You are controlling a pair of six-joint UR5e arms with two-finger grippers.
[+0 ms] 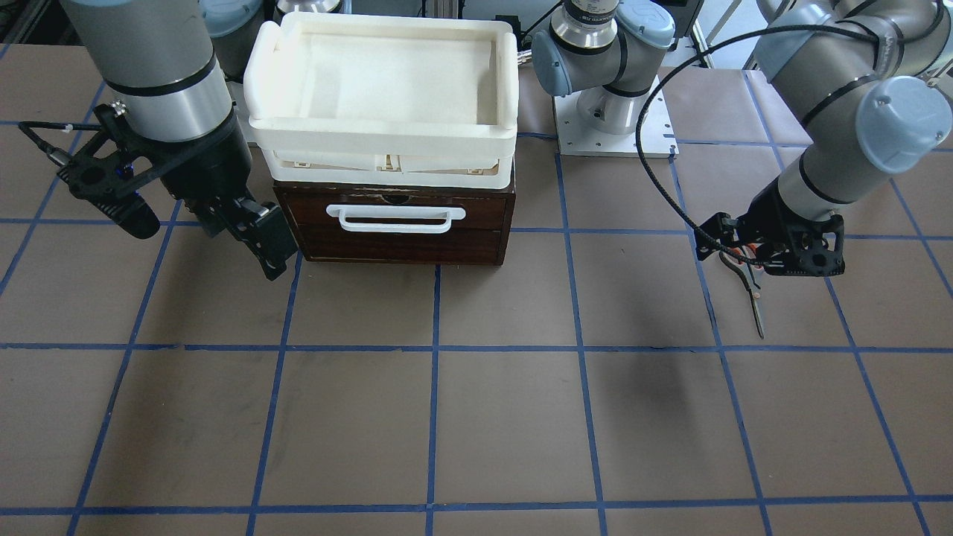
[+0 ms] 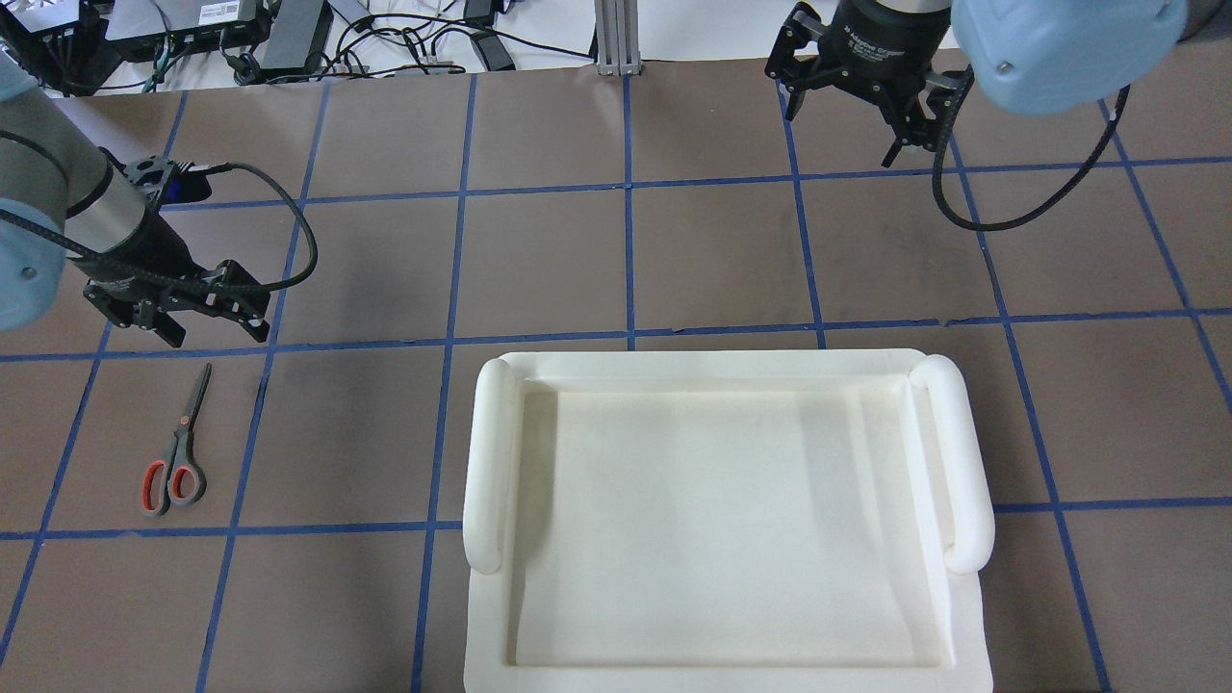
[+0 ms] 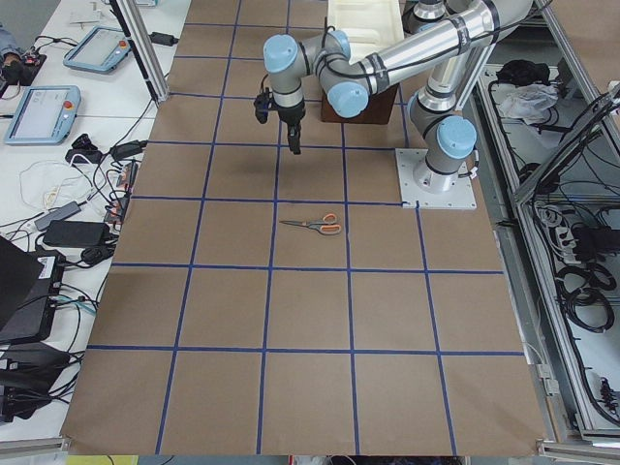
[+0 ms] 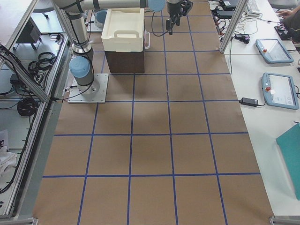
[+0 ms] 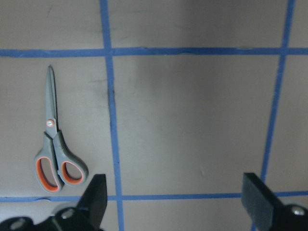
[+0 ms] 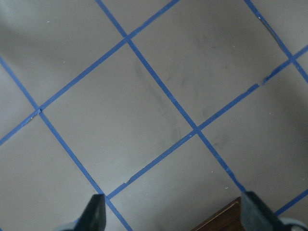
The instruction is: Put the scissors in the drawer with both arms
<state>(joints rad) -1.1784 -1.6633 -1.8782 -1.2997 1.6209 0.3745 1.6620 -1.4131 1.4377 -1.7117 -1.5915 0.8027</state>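
The scissors [image 2: 175,460] lie flat on the brown table at the robot's left, grey handles with orange lining toward the robot, blades pointing away. They also show in the front view [image 1: 750,292] and the left wrist view [image 5: 54,147]. My left gripper [image 2: 217,332] hovers open and empty above the table, just past the blade tip; in its wrist view the scissors lie left of the gap between the fingers [image 5: 96,192]. The drawer [image 1: 394,223] is shut, dark brown with a white handle. My right gripper [image 1: 260,246] hangs open and empty beside the drawer's end.
A white foam tray [image 1: 506,97] sits on top of the drawer box. The table has a blue tape grid. The left arm's base plate [image 1: 614,138] stands beside the box. A corner of the box [image 6: 221,219] shows in the right wrist view.
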